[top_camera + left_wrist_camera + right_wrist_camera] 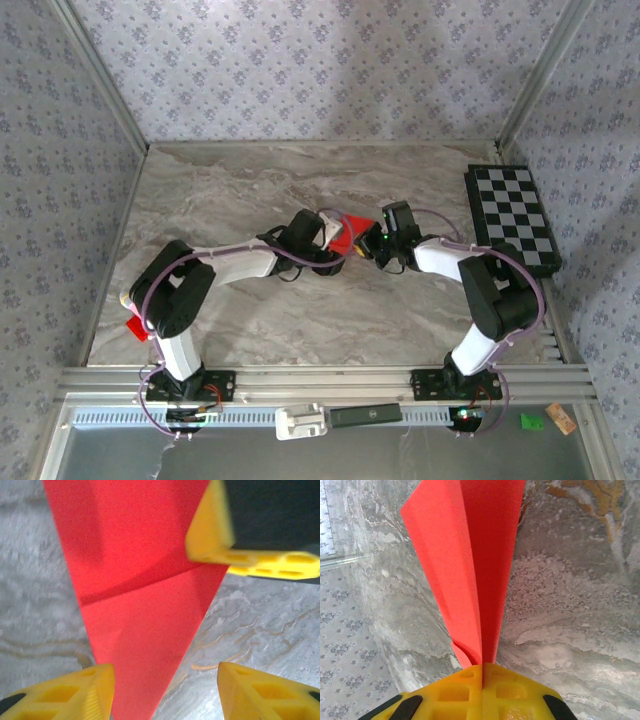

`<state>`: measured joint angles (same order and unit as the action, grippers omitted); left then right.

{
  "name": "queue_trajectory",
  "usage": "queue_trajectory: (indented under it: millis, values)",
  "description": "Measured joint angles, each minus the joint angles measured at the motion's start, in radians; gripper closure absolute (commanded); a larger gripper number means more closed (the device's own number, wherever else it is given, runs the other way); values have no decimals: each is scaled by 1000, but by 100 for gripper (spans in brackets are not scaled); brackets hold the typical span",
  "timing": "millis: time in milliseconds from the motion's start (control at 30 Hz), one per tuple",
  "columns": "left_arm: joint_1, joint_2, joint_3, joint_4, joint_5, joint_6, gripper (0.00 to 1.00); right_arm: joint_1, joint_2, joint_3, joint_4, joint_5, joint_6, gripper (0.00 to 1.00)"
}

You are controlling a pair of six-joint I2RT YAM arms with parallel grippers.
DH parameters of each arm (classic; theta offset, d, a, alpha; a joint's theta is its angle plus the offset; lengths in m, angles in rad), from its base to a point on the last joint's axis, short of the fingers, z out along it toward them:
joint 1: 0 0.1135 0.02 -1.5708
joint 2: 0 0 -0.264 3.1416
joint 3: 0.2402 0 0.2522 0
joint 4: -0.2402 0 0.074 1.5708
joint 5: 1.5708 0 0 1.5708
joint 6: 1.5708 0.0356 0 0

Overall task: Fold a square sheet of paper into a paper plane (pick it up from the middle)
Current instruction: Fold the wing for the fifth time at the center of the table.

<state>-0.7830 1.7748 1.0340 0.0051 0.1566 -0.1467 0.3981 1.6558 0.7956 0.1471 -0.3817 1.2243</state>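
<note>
Light, limp and easily crumpled, the paper plane is pinched at its stiffer creased spine by the right gripper; the left gripper is held agape, apparently not gripping it.

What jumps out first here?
The bright red folded paper at the middle of the marble table, where both arms meet. The right arm's fingers pinch it; the left arm's fingers stand open around its pointed end. A chequered board lies at the right edge.
</note>
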Motion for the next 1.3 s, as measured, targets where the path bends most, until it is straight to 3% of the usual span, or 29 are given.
queue_trajectory:
  millis: [300,533,1067,1300]
  values:
    - [-3,47,-10,97,15,244,49,-14,0,6,-17,-10,22,100]
    - [-16,83,-10,129,9,344,51,-21,0,15,-17,-31,45,100]
    - [-22,96,-37,182,-28,428,71,-36,0,28,-29,-53,62,100]
    - [-22,96,-37,181,-27,437,79,-38,0,28,-45,-53,63,90]
